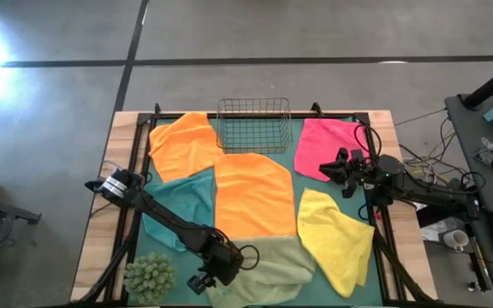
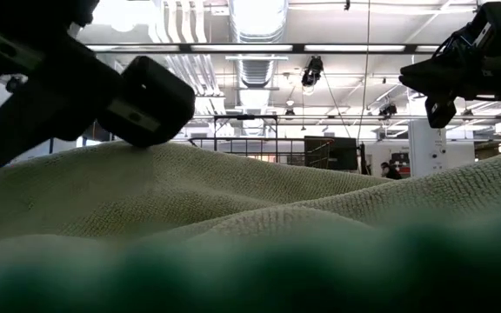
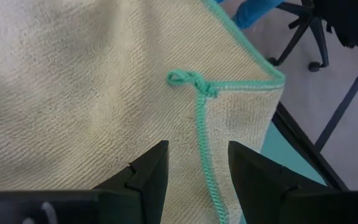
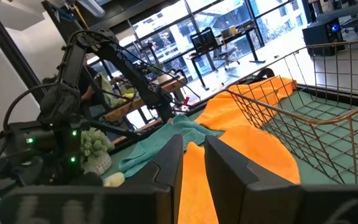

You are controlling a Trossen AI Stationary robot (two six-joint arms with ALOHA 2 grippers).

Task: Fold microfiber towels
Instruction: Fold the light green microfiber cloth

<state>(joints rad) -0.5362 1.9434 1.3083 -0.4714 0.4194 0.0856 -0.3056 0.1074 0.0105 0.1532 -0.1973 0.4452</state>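
Six towels lie spread on the green mat: an orange one (image 1: 187, 141) at the far left, a second orange one (image 1: 251, 192) in the middle, pink (image 1: 328, 145) at the far right, yellow (image 1: 336, 239), teal (image 1: 182, 205), and pale olive-green (image 1: 268, 269) at the near edge. My left gripper (image 3: 197, 165) is open low over the olive towel's near left part (image 1: 204, 281), its fingers on either side of a teal-stitched edge (image 3: 202, 130). My right gripper (image 4: 193, 155) hangs empty above the pink towel (image 1: 330, 168), its fingers a narrow gap apart. My left gripper points down at the olive towel, one open finger (image 3: 151, 171) on each side of the stitched edge near a small thread loop (image 3: 185, 78). I cannot tell whether the fingertips touch the cloth.
A wire basket (image 1: 255, 124) stands at the far middle, partly on the orange towels. A green spiky plant ball (image 1: 150, 275) sits at the near left corner beside my left gripper. The table's wooden rim (image 1: 101, 214) frames the mat. Office chairs show beyond the table edge.
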